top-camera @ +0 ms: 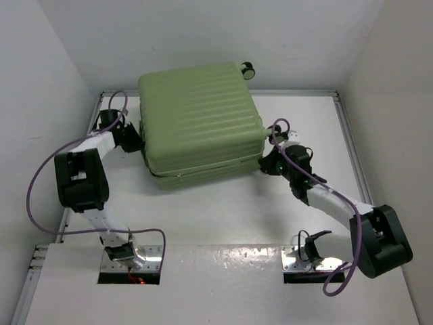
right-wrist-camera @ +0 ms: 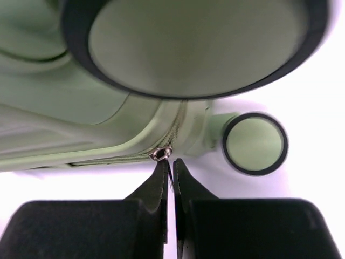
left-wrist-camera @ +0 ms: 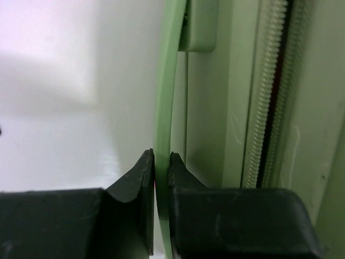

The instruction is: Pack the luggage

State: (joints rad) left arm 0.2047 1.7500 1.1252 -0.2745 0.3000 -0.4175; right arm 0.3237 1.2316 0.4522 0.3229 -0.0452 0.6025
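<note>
The luggage [top-camera: 199, 122] is a pale-green ribbed suitcase lying flat and closed on the white table. My left gripper [top-camera: 139, 143] is at its left side. In the left wrist view this gripper [left-wrist-camera: 161, 162] is shut on the thin green handle strip [left-wrist-camera: 164, 97], which runs up to its mount [left-wrist-camera: 200, 27]. My right gripper [top-camera: 268, 162] is at the suitcase's right front corner. In the right wrist view it [right-wrist-camera: 171, 164] is shut on a thin dark zipper pull that hangs from the metal slider [right-wrist-camera: 161, 154] on the zip line. Two caster wheels [right-wrist-camera: 254, 143] show close by.
White walls close in the table on the left, back and right. A black caster wheel [top-camera: 248, 68] sticks out at the suitcase's far corner. Purple cables [top-camera: 40, 179] loop beside both arms. The metal table rail [top-camera: 352, 135] runs along the right edge.
</note>
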